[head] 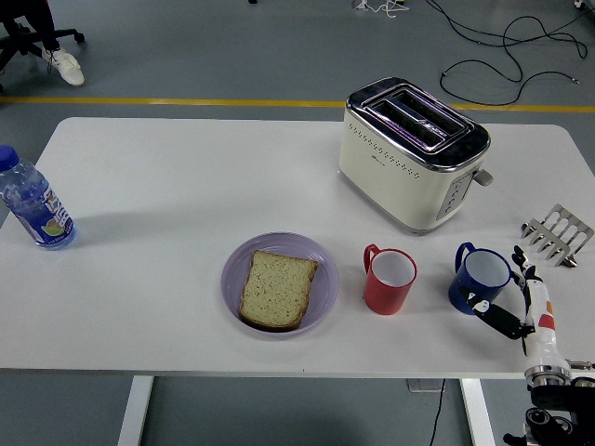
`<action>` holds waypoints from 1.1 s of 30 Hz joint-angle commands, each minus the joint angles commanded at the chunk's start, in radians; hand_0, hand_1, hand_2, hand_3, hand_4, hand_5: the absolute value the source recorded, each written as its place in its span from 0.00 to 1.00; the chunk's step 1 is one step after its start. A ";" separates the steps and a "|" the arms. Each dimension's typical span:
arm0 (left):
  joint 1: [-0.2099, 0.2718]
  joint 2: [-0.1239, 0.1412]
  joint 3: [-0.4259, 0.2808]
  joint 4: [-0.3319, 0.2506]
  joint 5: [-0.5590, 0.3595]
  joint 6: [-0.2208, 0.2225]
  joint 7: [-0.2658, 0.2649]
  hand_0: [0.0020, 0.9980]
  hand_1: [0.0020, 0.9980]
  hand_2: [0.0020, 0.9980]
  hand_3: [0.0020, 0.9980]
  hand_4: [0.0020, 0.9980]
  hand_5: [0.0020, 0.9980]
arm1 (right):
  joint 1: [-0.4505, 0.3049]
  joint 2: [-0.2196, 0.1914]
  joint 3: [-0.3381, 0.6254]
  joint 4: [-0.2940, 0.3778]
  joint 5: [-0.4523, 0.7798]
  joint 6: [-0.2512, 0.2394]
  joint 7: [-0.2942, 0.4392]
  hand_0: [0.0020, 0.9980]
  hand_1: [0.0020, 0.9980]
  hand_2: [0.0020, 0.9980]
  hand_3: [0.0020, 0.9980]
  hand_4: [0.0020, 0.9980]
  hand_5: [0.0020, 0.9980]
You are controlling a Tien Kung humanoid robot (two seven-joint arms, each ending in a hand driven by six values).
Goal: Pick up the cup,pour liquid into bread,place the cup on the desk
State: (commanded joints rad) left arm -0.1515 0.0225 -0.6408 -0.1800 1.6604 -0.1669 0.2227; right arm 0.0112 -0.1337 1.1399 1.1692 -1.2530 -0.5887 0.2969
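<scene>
A blue cup [480,278] stands upright on the white table [167,204] at the front right, with a red cup [389,280] to its left. A slice of bread [277,289] lies on a purple plate [321,269] left of the red cup. My right hand [521,302] is at the table's front right corner, just right of the blue cup, its fingers spread and holding nothing. Its thumb tip is close to the blue cup's base. The left arm is not in view.
A cream toaster [412,153] stands behind the cups. A small metal rack [556,233] sits at the right edge. A water bottle [33,205] stands at the far left edge.
</scene>
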 joint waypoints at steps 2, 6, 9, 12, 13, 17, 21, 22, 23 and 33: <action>-0.001 0.000 0.002 0.000 -0.004 0.000 0.000 0.65 0.69 0.71 0.59 0.30 0.88 | 0.011 0.003 -0.004 -0.009 0.006 -0.003 0.002 0.97 0.86 0.97 1.00 1.00 0.14; -0.001 0.000 0.001 0.000 -0.004 0.000 0.000 0.65 0.69 0.71 0.59 0.30 0.88 | 0.026 0.006 -0.012 -0.022 0.013 -0.010 0.006 0.97 0.86 0.97 1.00 1.00 0.14; -0.003 0.001 0.005 0.000 -0.010 0.000 0.000 0.65 0.69 0.71 0.59 0.30 0.88 | 0.041 0.011 -0.017 -0.037 0.022 -0.014 0.008 0.97 0.86 0.97 1.00 1.00 0.14; -0.006 0.001 0.007 0.000 -0.011 -0.001 -0.001 0.65 0.69 0.71 0.59 0.30 0.88 | 0.053 0.015 -0.021 -0.052 0.034 -0.021 0.013 0.97 0.86 0.97 1.00 1.00 0.14; -0.006 0.001 0.007 0.000 -0.012 -0.001 -0.001 0.65 0.69 0.71 0.59 0.30 0.88 | 0.054 0.016 -0.022 -0.055 0.037 -0.022 0.014 0.97 0.86 0.97 1.00 1.00 0.14; -0.011 0.002 0.006 0.000 -0.017 0.000 -0.001 0.65 0.69 0.71 0.59 0.29 0.88 | 0.065 0.021 -0.029 -0.072 0.058 -0.028 0.018 0.97 0.86 0.97 1.00 1.00 0.14; -0.012 0.001 0.006 0.000 -0.016 -0.001 -0.002 0.65 0.69 0.71 0.59 0.29 0.88 | 0.075 0.026 -0.035 -0.091 0.073 -0.029 0.020 0.97 0.86 0.96 1.00 1.00 0.14; -0.012 0.001 0.006 0.000 -0.016 -0.001 -0.002 0.65 0.69 0.71 0.59 0.29 0.88 | 0.077 0.027 -0.038 -0.094 0.074 -0.030 0.021 0.97 0.86 0.96 1.00 1.00 0.14; -0.012 0.000 0.005 0.000 -0.015 -0.001 -0.003 0.65 0.69 0.71 0.59 0.29 0.88 | 0.078 0.027 -0.041 -0.096 0.075 -0.031 0.021 0.97 0.86 0.96 1.00 1.00 0.14; -0.014 0.000 0.006 0.000 -0.017 0.001 -0.002 0.65 0.69 0.71 0.59 0.30 0.88 | 0.095 0.034 -0.054 -0.121 0.101 -0.034 0.027 0.96 0.85 0.94 1.00 1.00 0.14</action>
State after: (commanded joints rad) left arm -0.1654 0.0222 -0.6346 -0.1800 1.6430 -0.1661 0.2206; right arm 0.1062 -0.0998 1.0864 1.0487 -1.1524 -0.6224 0.3234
